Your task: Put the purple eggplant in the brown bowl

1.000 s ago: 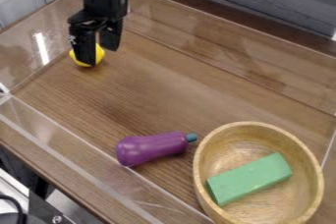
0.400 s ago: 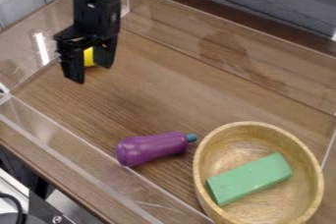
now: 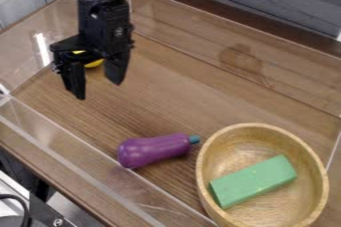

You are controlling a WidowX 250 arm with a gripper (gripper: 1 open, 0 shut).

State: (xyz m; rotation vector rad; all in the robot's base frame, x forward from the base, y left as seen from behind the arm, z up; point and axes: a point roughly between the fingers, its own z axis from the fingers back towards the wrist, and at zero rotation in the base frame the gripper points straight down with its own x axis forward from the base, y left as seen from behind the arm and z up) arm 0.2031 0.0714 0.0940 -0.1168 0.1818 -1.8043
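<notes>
Moved since a second ago: gripper (image 3: 95, 76), then open in front of the yellow ball (image 3: 92, 60) at the far left, now nearer the table's middle and lower, fingers spread wide with a clear gap between them. Ball only partly seen, a yellow sliver between and behind the black fingers; cannot tell whether touching them or resting on the wood. No brand, label or writing readable anywhere. Purple eggplant (image 3: 156, 150) lying on its side on the wooden table (image 3: 226, 72), unmoved, teal stem tip pointing right and almost touching the rim of the brown bowl (image 3: 262, 180), well apart from the gripper. Inside the bowl, a green block (image 3: 252, 183) lying flat, tilted diagonally. Bowl's near rim close to the bottom edge, right side nearly cut by the frame. Clear walls around the table, hard to trace except by glare and edges. Upper arm cut off at the top edge; dark shapes at lower left too blurred to name.
</notes>
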